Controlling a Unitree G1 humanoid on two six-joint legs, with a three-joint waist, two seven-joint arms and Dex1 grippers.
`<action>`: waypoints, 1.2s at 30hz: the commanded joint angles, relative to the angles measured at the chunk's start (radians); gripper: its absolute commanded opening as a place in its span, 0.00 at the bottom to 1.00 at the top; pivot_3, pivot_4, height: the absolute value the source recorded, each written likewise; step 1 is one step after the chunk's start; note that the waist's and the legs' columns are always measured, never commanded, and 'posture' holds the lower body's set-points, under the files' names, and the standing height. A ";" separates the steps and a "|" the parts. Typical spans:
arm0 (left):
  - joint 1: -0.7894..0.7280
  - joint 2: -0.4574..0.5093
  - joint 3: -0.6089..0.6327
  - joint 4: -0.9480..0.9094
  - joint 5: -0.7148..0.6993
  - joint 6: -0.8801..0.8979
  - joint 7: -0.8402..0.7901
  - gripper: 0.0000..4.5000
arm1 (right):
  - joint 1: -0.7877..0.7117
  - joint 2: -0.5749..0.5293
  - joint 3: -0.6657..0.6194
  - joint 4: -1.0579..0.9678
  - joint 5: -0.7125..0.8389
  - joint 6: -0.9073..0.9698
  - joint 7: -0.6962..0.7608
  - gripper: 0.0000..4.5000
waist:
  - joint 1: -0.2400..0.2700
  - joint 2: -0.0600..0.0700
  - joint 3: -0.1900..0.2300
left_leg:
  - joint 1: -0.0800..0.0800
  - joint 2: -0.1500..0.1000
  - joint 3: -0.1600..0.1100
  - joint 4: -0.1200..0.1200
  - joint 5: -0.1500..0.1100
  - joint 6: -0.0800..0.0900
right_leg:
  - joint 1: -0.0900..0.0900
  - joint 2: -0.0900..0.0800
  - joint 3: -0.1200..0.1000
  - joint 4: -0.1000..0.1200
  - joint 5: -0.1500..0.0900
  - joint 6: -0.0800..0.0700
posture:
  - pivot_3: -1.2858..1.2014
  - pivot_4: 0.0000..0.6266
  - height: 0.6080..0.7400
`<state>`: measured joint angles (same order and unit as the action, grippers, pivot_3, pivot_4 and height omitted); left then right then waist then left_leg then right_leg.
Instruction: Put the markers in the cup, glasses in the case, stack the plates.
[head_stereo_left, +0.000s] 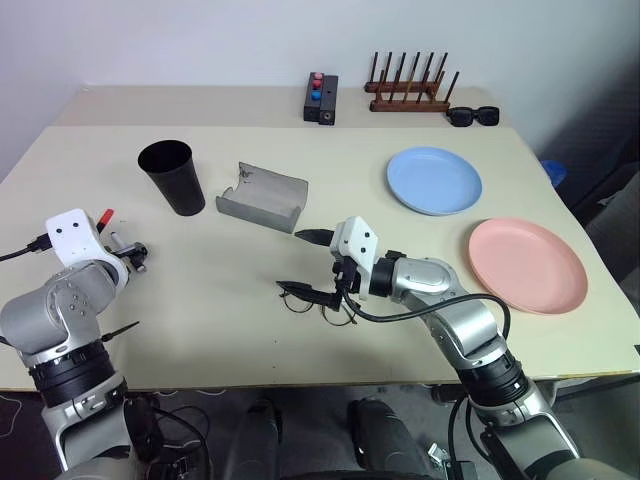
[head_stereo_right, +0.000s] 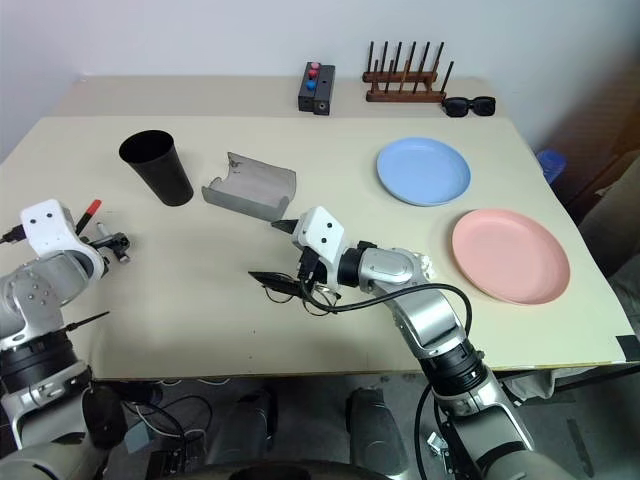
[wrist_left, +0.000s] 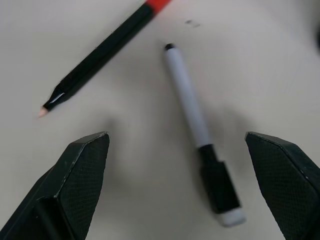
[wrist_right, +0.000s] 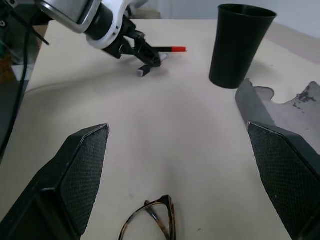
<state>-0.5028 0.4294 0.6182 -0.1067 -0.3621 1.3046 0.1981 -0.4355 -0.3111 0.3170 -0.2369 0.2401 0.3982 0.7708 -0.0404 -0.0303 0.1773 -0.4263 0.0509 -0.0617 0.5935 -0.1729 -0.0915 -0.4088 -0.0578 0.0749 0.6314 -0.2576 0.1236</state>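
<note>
left wrist view: left gripper (wrist_left: 177, 187) jaws wide, white-bodied marker with black ends (wrist_left: 196, 132) lies between them, long axis along the fingers. right gripper (wrist_right: 182, 187) wide too, thin wire-frame glasses (wrist_right: 150, 220) just beneath.

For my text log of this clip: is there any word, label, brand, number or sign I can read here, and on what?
None can be read.
White marker: no print on its barrel.
Black pencil: plain.
Cup, case: no label showing.
</note>
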 joint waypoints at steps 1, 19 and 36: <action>-0.060 0.004 0.006 0.017 0.031 0.061 0.019 0.99 | 0.022 -0.002 -0.005 -0.024 -0.007 -0.038 -0.005 1.00 | 0.000 0.000 0.000 | 0.000 0.000 0.000 0.000 0.000 0.000 | 0.000 0.000 0.000 0.000 0.000 0.000 | 0.52 0.24 1.00; -0.125 -0.062 0.088 -0.055 0.125 -0.013 -0.053 0.01 | 0.001 0.023 -0.006 0.017 -0.009 -0.073 0.039 1.00 | -0.001 -0.001 0.000 | 0.000 0.000 0.000 -0.001 0.001 -0.001 | 0.000 0.000 0.000 0.000 0.000 0.000 | 0.52 0.24 1.00; -0.157 -0.027 -0.284 0.055 0.363 -0.922 -0.059 0.01 | -0.159 0.280 -0.237 0.152 0.038 -0.141 -0.280 1.00 | 0.023 -0.002 0.001 | 0.000 0.000 0.000 -0.001 0.002 -0.003 | 0.000 0.000 0.000 -0.001 0.001 -0.002 | 0.52 0.24 1.00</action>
<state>-0.6325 0.3993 0.3577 -0.0795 -0.0207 0.4506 0.1461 -0.5912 -0.0366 0.1000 -0.0881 0.2773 0.2849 0.5129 -0.0173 -0.0326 0.1780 -0.4265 0.0509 -0.0617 0.5924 -0.1709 -0.0949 -0.4084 -0.0579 0.0746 0.6299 -0.2554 0.1239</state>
